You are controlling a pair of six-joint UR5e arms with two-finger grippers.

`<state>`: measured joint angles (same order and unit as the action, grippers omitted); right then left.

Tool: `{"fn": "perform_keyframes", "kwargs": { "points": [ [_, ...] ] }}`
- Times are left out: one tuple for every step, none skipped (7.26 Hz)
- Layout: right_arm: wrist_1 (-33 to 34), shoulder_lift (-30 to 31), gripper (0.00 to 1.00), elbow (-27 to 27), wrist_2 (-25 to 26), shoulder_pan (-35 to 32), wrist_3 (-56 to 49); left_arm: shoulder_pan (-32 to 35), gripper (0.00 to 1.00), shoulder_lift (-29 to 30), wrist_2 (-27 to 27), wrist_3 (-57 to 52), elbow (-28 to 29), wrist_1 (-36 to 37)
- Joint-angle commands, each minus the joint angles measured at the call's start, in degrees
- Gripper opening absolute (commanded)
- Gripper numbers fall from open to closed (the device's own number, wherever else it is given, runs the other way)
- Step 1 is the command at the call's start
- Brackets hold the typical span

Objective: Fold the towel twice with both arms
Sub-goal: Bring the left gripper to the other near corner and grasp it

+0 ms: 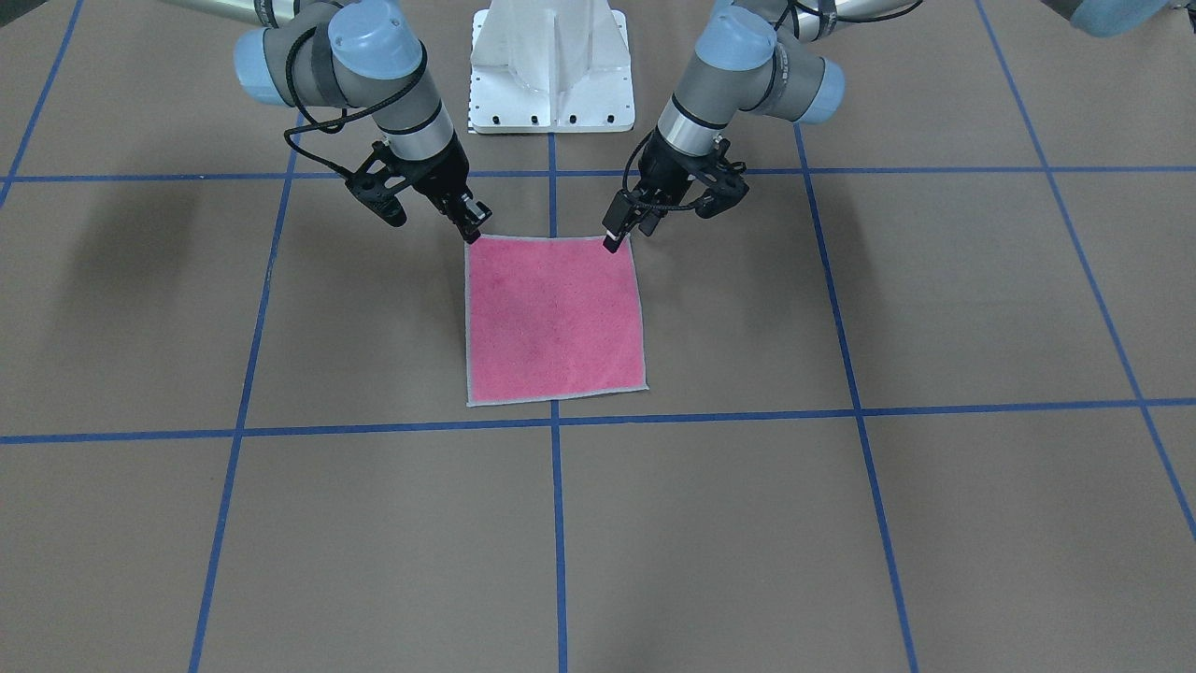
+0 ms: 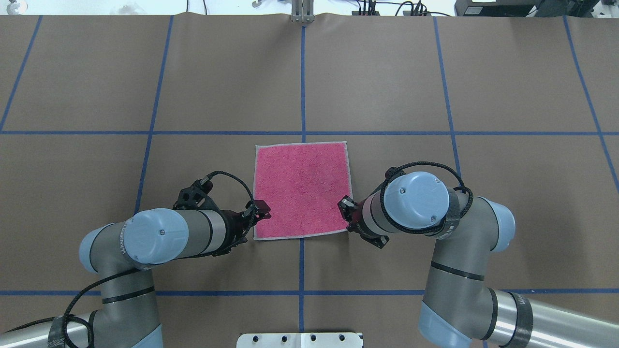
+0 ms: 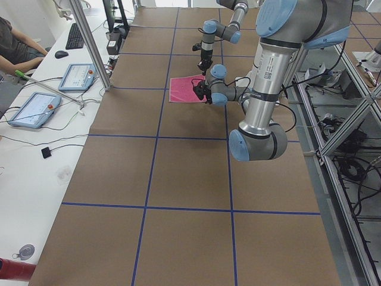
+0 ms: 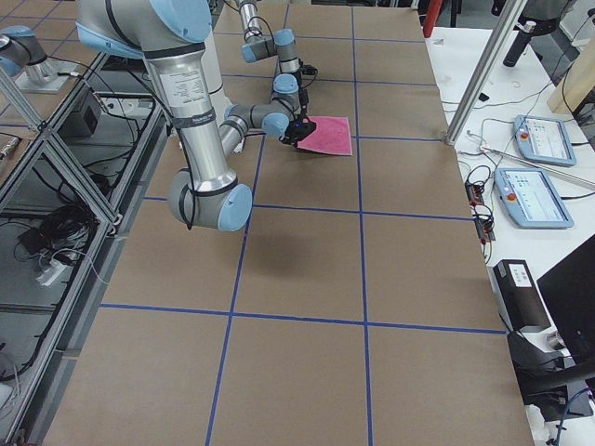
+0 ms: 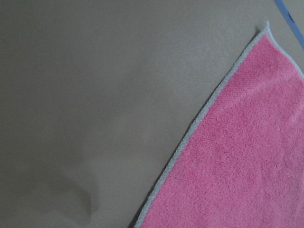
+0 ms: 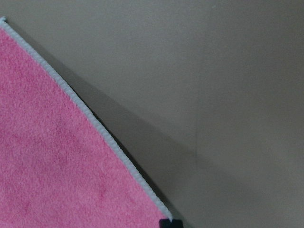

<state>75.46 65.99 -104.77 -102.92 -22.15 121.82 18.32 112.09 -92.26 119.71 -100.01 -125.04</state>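
The towel (image 1: 553, 318) lies flat on the brown table, pink face up, with its light grey edging showing all round. My left gripper (image 1: 612, 240) is down on the towel's corner nearest the robot on my left side, its fingers still wide open at the edging. At the other robot-side corner my right gripper (image 1: 475, 231) is closed. Seen from overhead, the left gripper (image 2: 262, 213) and right gripper (image 2: 345, 205) flank the towel (image 2: 302, 188). Both wrist views show the towel's edge (image 5: 199, 123) (image 6: 90, 118) casting a shadow on the table.
The white pedestal base (image 1: 551, 65) stands just behind the towel's robot-side edge. Blue tape lines (image 1: 557, 421) cross the table. Past the table's far side are desks with tablets (image 3: 33, 110), cables and a seated person (image 3: 15, 42).
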Motion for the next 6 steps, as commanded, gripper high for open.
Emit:
{"fn": "perform_keyframes", "kwargs": {
  "points": [
    [0.0, 0.0, 0.00, 0.1, 0.0, 0.0, 0.0, -0.6, 0.79, 0.3, 0.1, 0.0, 0.8, 0.1],
    [0.0, 0.0, 0.00, 0.0, 0.0, 0.0, -0.1, -0.6, 0.76, 0.3, 0.1, 0.0, 0.8, 0.1],
    [-0.1, 0.0, 0.00, 0.0, 0.0, 0.0, 0.0, -0.7, 0.74, 0.3, 0.1, 0.0, 0.8, 0.1],
    [0.0, 0.0, 0.00, 0.0, 0.0, 0.0, 0.0, -0.9, 0.71, 0.3, 0.1, 0.0, 0.8, 0.1],
    [0.0, -0.1, 0.00, 0.0, 0.0, 0.0, 0.0, -0.9, 0.69, 0.4, 0.0, 0.0, 0.8, 0.1],
    [0.0, -0.1, 0.00, 0.0, 0.0, 0.0, 0.0, -0.9, 0.60, 0.8, 0.1, 0.0, 0.8, 0.1]
  ]
}}
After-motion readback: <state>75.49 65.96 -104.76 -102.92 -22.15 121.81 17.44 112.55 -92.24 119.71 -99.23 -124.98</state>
